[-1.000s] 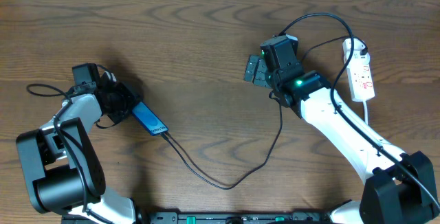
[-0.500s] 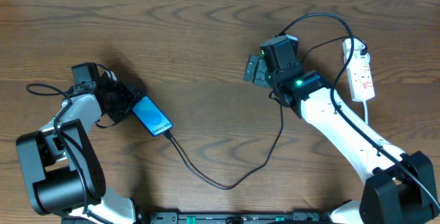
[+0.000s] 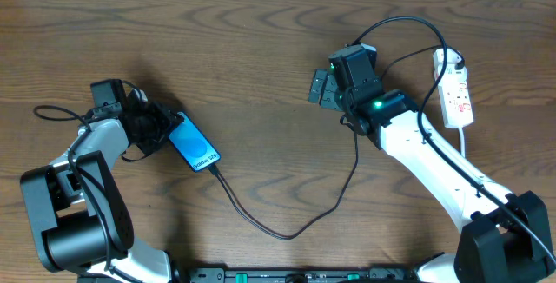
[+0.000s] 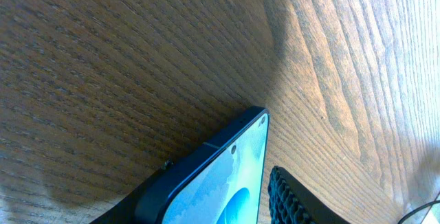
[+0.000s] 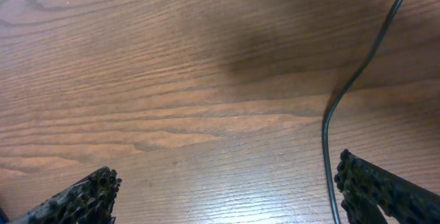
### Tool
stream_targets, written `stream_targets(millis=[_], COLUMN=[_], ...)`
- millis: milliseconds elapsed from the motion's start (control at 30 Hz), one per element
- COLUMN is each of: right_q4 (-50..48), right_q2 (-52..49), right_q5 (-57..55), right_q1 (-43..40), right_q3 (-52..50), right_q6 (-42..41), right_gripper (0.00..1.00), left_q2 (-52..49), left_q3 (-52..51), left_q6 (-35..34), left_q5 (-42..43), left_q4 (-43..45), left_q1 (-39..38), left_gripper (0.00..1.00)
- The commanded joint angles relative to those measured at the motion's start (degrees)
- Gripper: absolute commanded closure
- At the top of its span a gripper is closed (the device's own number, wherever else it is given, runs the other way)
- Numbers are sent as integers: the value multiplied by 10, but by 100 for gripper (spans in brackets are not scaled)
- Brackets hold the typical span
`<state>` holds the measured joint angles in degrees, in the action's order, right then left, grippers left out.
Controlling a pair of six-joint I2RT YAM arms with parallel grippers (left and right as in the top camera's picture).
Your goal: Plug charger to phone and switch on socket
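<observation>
Phone [image 3: 194, 145] overhead: flat and screen up, its top end right at the left gripper [image 3: 162, 129] mouth, the body running out past the fingertips. The charger [image 3: 287, 233] meets its far end and looks seated, though I can't confirm that from here. It then loops back under the right arm. The right gripper [image 3: 319, 90] hangs over bare table [image 3: 261, 49], nothing between its jaws, and the socket [image 3: 457, 94] is well off behind it, on the far side of that arm. Left wrist: the phone corner sits just beside one pad [image 4: 295, 200], maybe touching. The other finger is partly hidden behind the phone, so I can't tell if these jaws are pinching the phone or merely straddling it. Right wrist: both fingers [image 5: 75, 200] sit at the frame edges, spread wide and holding nothing. A thin black cable [image 5: 344, 93], probably the charger lead, runs just inside the right-hand finger. Risks: if the left jaws are gripping or rubbing the phone, backing out could drag it and unseat the connector. The right arm swinging to the socket could snag that lead and yank the plug. Wide-spread jaws also make a poor poker for a small switch.
</observation>
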<state>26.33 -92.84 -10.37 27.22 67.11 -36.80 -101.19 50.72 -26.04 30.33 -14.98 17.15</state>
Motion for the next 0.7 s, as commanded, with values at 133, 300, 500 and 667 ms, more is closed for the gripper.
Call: stream_targets(millis=[133,300,500,667], right_q4=[1,1,1,1], right_q2=[6,6,6,6], right_q5=[-11,-11,-11,-11], right_q1=[-1,-1,-1,-1], right_q3=[3,3,3,3], right_q6=[5,5,5,5], right_gripper=[1,1,1,1], left_q2=[-16,-16,-16,-16], left_q3=[-13,-13,-13,-13], left_q6=[7,7,7,7], left_q5=[-43,-43,-43,-43], left_q4=[-13,-13,-14,-14], left_q1=[1,1,1,1], left_gripper=[53,46,44,44])
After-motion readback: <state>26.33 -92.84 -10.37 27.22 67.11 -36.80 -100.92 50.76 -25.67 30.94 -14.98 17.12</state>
